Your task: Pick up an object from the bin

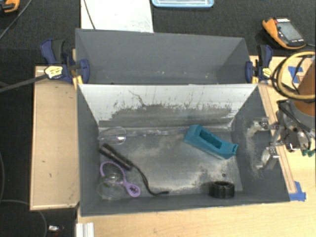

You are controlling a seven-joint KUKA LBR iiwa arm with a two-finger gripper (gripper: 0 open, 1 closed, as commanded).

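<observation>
In the bin's (148,102) front-left corner lie a black stick (114,157), a purple loop (129,187) and a clear cup (109,189), all probably light and slippery. Right of centre, the teal block (210,142) looks like stiff, light plastic; its long narrow sides seem the best hold. A black ring (221,189) sits by the front edge. The pincer (262,144) hangs wide and empty over the right wall, the arm crossing the right rim.
</observation>
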